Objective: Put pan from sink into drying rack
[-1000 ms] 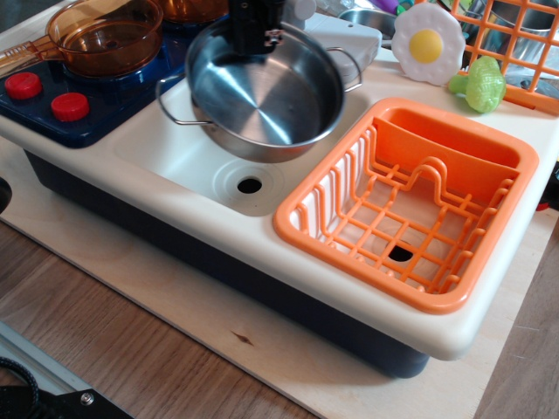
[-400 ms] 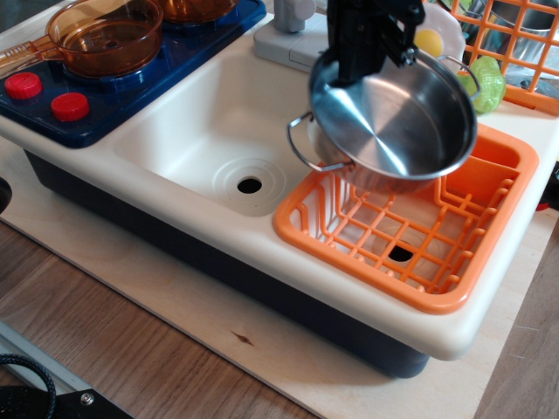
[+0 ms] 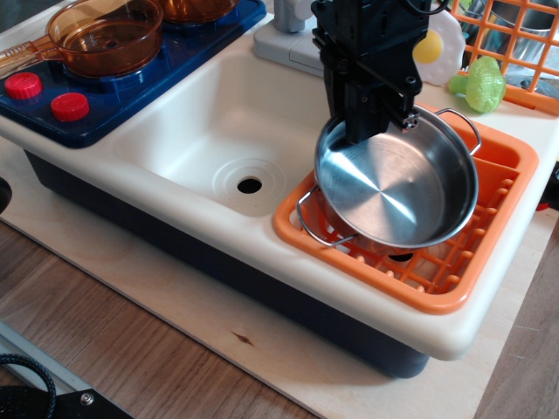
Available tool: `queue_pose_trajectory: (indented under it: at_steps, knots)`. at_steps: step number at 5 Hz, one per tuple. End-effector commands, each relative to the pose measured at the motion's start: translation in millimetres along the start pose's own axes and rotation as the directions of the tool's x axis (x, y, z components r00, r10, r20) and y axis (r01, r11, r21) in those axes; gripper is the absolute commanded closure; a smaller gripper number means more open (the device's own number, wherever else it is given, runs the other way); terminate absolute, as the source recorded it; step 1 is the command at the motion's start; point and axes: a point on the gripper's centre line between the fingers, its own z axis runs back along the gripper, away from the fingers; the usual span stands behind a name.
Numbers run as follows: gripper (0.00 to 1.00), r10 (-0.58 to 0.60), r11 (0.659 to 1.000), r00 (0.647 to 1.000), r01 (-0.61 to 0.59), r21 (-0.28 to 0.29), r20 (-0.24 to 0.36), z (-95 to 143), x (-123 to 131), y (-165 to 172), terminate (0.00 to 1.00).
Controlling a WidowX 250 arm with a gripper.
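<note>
The shiny steel pan (image 3: 402,188) hangs tilted inside the orange drying rack (image 3: 454,284), its lower loop handle near the rack's left rim. My black gripper (image 3: 360,131) comes down from above and is shut on the pan's back-left rim. Whether the pan's bottom touches the rack's grid floor is hidden. The cream-white sink (image 3: 201,131) to the left holds nothing, with its drain hole (image 3: 250,185) in view.
An amber long-handled pan (image 3: 100,35) sits on the blue stove (image 3: 131,83) with red knobs at back left. A toy fried egg (image 3: 430,44), a green toy (image 3: 483,85) and a flat orange wire grid (image 3: 515,39) lie behind the rack. The faucet base (image 3: 288,44) stands behind the sink.
The gripper carried the pan from above the sink rightward over the rack, then lowered it into the rack. The sink now holds nothing.
</note>
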Motion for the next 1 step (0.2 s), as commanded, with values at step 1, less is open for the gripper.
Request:
queue_pose_trajectory:
  at_steps: [1]
  knots:
    - [0.0, 0.005, 1.0, 0.999, -0.007, 0.022, 0.053, 10.3, 2.5, -1.3, 1.0]
